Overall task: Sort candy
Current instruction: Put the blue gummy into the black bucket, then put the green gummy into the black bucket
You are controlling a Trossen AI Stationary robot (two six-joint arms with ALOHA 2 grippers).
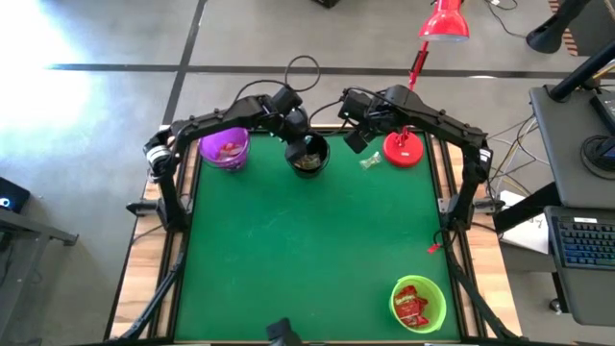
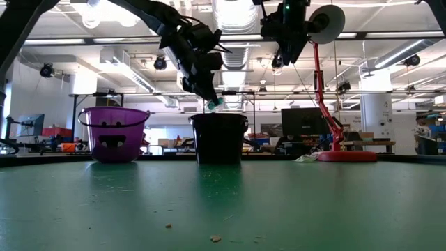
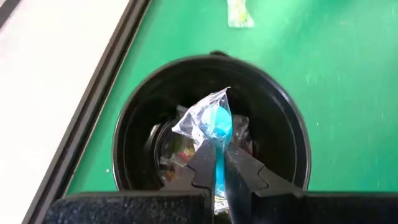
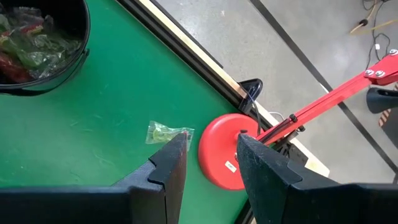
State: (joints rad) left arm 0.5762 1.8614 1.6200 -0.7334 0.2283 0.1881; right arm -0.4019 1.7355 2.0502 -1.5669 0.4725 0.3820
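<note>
So the left hand (image 3: 219, 163) is pinching a blue candy in a clear wrapper (image 3: 214, 121) right over the black bowl (image 1: 308, 154), which already has a pile of clear-wrapped sweets in it. Looks like a drop is next. The purple bowl (image 1: 225, 149) has some reddish ones, and the green bowl (image 1: 419, 303) at the near corner holds red wrappers. Only one loose greenish candy (image 4: 163, 132) is left on the tabletop (image 1: 307, 240), so I'd say it's nearly done. The right hand (image 4: 208, 158) hovers high above the table with fingers apart, holding nothing. The red lamp base (image 4: 227, 152) sits just beside the candy and might crowd the grab.
</note>
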